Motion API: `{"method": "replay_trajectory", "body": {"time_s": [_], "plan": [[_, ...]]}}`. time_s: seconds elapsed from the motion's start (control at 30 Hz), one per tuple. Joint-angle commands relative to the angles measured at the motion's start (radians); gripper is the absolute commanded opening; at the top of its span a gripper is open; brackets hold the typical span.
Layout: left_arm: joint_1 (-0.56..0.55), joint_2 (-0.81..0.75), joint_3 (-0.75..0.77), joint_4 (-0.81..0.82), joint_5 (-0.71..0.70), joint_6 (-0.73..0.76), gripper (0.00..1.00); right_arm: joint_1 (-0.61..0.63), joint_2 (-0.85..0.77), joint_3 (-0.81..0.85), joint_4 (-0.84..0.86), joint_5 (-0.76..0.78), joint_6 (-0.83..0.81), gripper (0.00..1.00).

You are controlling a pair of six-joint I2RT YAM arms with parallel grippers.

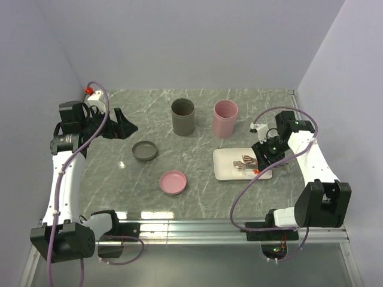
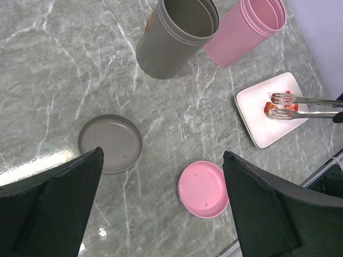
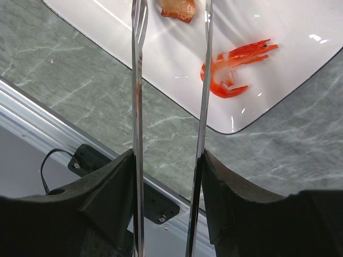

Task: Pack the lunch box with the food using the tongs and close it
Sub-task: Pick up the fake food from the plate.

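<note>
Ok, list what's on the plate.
A shrimp and an orange fried bit lie on the plate. The tongs cross over it, hiding thin strips.

Both arms stand on black box-shaped bases bolted to the metal rail [image 1: 197, 226]. The left arm [image 1: 64, 176] and the right arm [image 1: 314, 156] have white shells on their long links and black housings at the joints. A lilac cable [image 1: 234, 209] loops loosely along each, starting near the rail. At the ends farthest from the rail, the fingers [image 2: 268, 214] are matte black, broad and wedge-shaped, with flat faces.
</note>
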Motion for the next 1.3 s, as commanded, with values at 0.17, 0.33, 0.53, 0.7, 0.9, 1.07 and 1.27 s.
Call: {"method": "replay_trajectory", "body": {"time_s": [0.17, 0.33, 0.53, 0.7, 0.9, 1.07, 1.27], "plan": [[0.000, 0.001, -0.004, 0.031, 0.005, 0.018, 0.99, 0.028, -0.018, -0.009, 0.056, 0.019, 0.027, 0.57], [0.000, -0.004, -0.014, 0.035, 0.007, 0.015, 0.99, 0.034, -0.030, -0.039, 0.079, 0.041, 0.043, 0.55], [0.000, -0.004, -0.011, 0.034, 0.007, 0.015, 0.99, 0.061, -0.039, -0.053, 0.086, 0.072, 0.043, 0.54], [0.000, -0.005, -0.014, 0.037, 0.008, 0.012, 0.99, 0.082, -0.059, -0.070, 0.085, 0.088, 0.046, 0.53], [0.002, -0.010, -0.011, 0.034, 0.007, 0.013, 0.99, 0.093, -0.076, -0.073, 0.071, 0.096, 0.049, 0.52], [0.002, -0.015, -0.014, 0.037, 0.008, 0.010, 0.99, 0.094, -0.082, -0.073, 0.068, 0.099, 0.053, 0.51], [0.002, -0.016, -0.014, 0.035, 0.008, 0.010, 0.99, 0.100, -0.075, -0.049, 0.066, 0.075, 0.067, 0.43]]}}
